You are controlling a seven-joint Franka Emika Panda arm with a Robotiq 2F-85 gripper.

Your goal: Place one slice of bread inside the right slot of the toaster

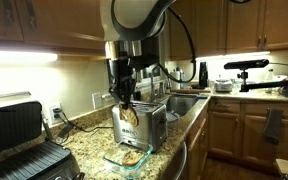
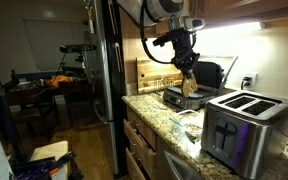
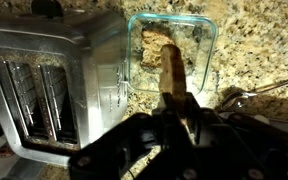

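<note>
Pincer (image 3: 174, 98) seemingly clamping flat tan bread slice (image 3: 171, 66), boxy brushed-steel toaster (image 3: 54, 75)

Open space above toaster (image 2: 246, 130) slots

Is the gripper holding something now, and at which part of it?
Yes: the gripper holds the slice of bread by its upper edge, and the rest of the slice hangs free below the fingers.
</note>
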